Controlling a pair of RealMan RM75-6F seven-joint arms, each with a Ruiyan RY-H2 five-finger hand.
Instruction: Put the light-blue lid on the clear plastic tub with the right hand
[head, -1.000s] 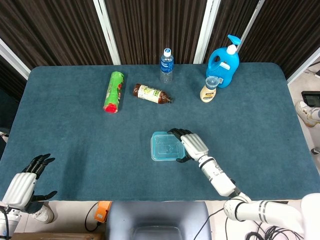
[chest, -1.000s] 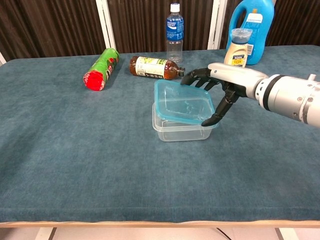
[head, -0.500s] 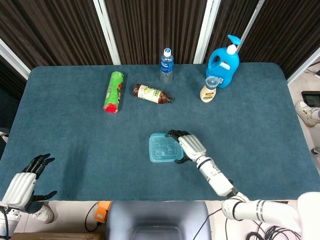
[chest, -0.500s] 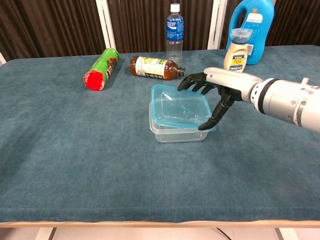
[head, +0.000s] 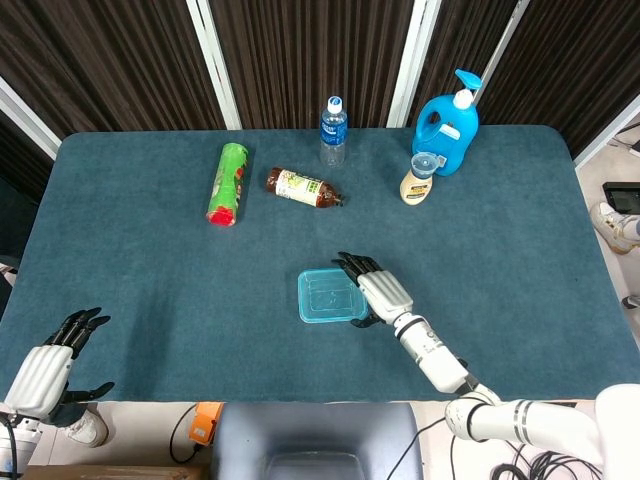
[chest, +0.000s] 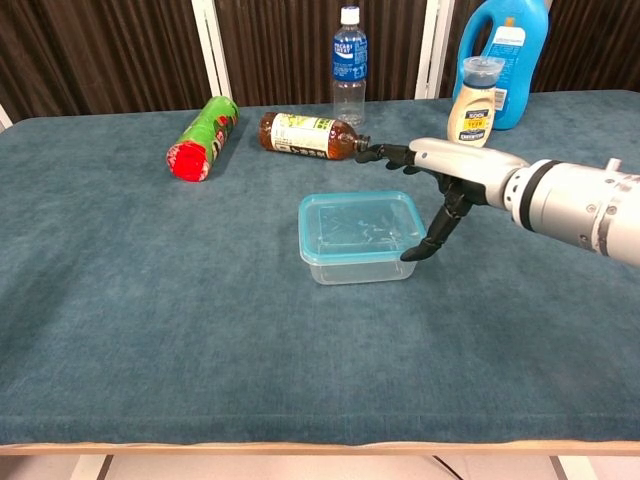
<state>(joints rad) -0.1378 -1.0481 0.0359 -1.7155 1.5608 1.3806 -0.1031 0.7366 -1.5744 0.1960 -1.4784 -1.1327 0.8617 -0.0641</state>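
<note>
near the middle of the blue table (head: 120, 250), a little toward the front edge: light-blue lid (chest: 358, 222) lying flat on the clear plastic tub (chest: 360, 265), seemingly level all around, though whether clicked shut cannot be told. right hand (chest: 440, 178) just beside the tub's right side, fingers spread and extended, thumb pointing down near the lid's right rim; holding nothing, and contact of the thumb tip with the rim cannot be judged for sure. left hand (head: 48, 368) far away at the front left corner, above the table, fingers apart, empty. about handling, as judgement only: lid and tub probably very light, thin and slightly flexible, smooth and a bit slippery, so easily pushed across the cloth; better to press gently from above at the corners or rim, not sideways, and to grip by the rim edge if lifting needed. counted: one lid, one tub, one green can (head: 228, 183) lying down, one brown bottle (head: 303, 187) lying down, one water bottle (head: 333, 130) upright, one blue detergent jug (head: 447, 126), one small sauce bottle (head: 418, 179) in front of the jug.
</note>
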